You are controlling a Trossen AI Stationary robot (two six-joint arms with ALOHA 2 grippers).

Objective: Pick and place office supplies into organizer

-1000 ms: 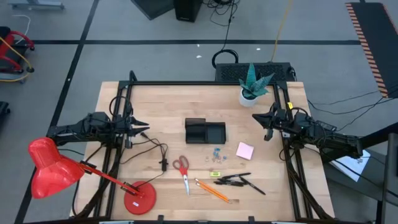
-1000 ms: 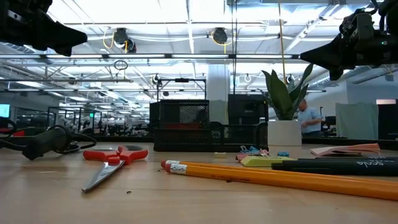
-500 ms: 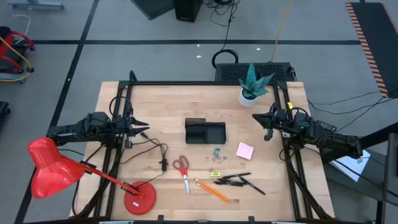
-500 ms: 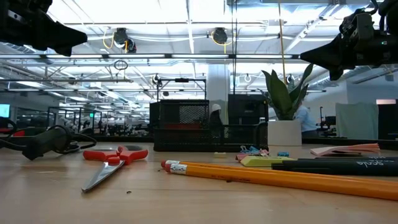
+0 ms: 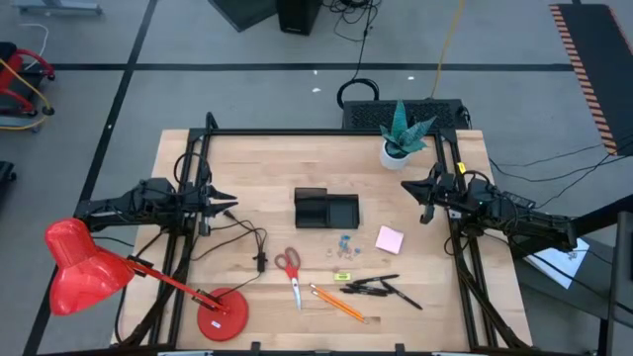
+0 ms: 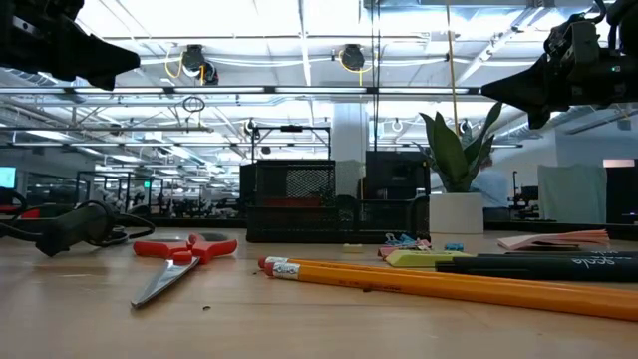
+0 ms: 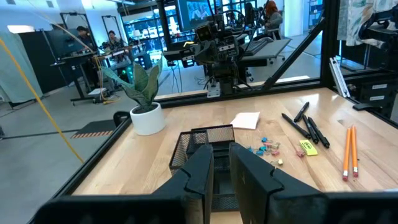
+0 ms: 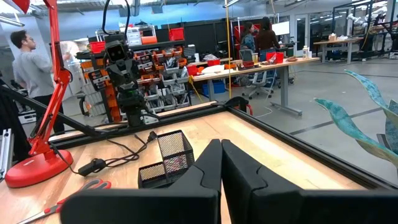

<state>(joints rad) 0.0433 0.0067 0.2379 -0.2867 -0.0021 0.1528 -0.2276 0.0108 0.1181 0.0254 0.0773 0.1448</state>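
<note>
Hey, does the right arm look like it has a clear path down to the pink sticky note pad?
Probably yes. The right gripper hangs shut above the table's right side, and the pink sticky note pad lies flat and uncovered just in front of it. The blue clips lie apart from it, and nothing stands between.

even, bright overhead light fills the high view; the wooden table (image 5: 326, 168) shows only short, soft shadows, the clearest under the red lamp (image 5: 84, 267) toward 7 o'clock. in the low view, ceiling light strips (image 6: 299, 20) at 12 o'clock blow out to white glare, and the near pencil (image 6: 449, 284) is soft. both wrist views blur their own foreground fingers.
</note>
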